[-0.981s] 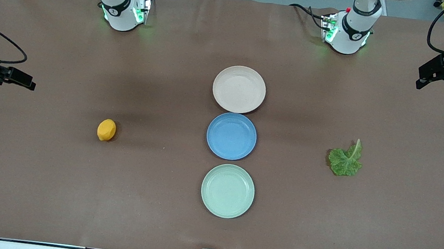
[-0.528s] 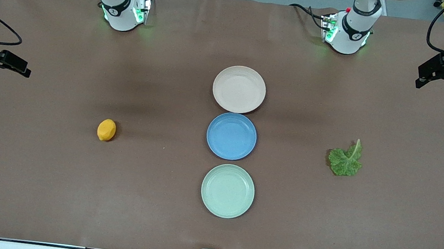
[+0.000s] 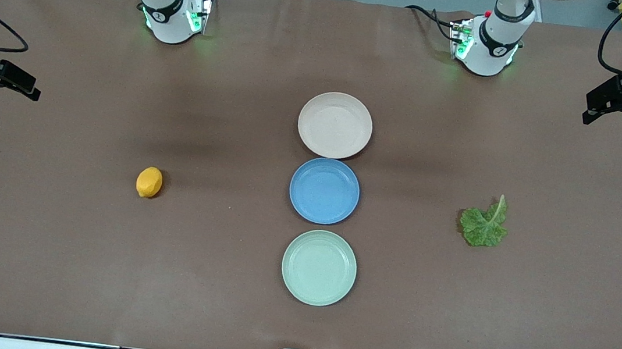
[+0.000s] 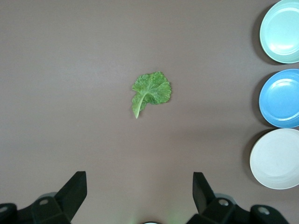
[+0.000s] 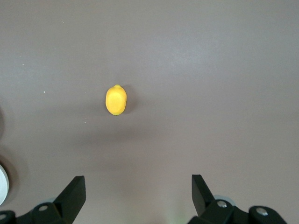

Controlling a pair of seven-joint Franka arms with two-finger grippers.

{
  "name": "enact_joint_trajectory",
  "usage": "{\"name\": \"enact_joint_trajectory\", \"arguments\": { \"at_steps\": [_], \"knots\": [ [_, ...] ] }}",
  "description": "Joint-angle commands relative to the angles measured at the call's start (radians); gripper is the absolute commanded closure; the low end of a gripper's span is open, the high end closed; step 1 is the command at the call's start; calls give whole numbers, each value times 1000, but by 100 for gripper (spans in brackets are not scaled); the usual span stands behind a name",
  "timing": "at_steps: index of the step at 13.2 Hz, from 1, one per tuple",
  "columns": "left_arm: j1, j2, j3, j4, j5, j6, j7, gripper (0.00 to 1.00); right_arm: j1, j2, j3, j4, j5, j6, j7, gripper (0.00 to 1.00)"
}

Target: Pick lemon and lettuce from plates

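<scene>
The lemon (image 3: 149, 182) lies on the bare table toward the right arm's end, also in the right wrist view (image 5: 116, 100). The lettuce (image 3: 484, 224) lies on the bare table toward the left arm's end, also in the left wrist view (image 4: 150, 91). The beige-pink plate (image 3: 335, 124) and the mint green plate (image 3: 319, 267) are empty. My right gripper (image 3: 8, 82) is open and empty, high over the table's edge at its own end; it shows in its wrist view (image 5: 138, 190). My left gripper (image 3: 617, 104) is open and empty, high over its end; it shows in its wrist view (image 4: 139, 190).
A blue plate (image 3: 324, 190) sits empty between the two task plates in a line across the table's middle. The three plates also show in the left wrist view (image 4: 280, 97). The arm bases (image 3: 172, 12) stand along the table's edge farthest from the front camera.
My right gripper has drawn back toward its end of the table and farther from the front camera. The left gripper, lemon, lettuce and plates have stayed put.
</scene>
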Motion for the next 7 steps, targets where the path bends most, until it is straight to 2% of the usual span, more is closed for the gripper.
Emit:
{"name": "enact_joint_trajectory", "arguments": {
  "at_steps": [1, 7],
  "knots": [
    [-4, -6, 6, 0, -34, 7, 10, 0, -32, -39, 40, -39, -12, 19, -4, 0],
    [-4, -2, 6, 0, -49, 5, 10, 0, -34, -34, 43, -30, -11, 72, -4, 0]
  ]
}}
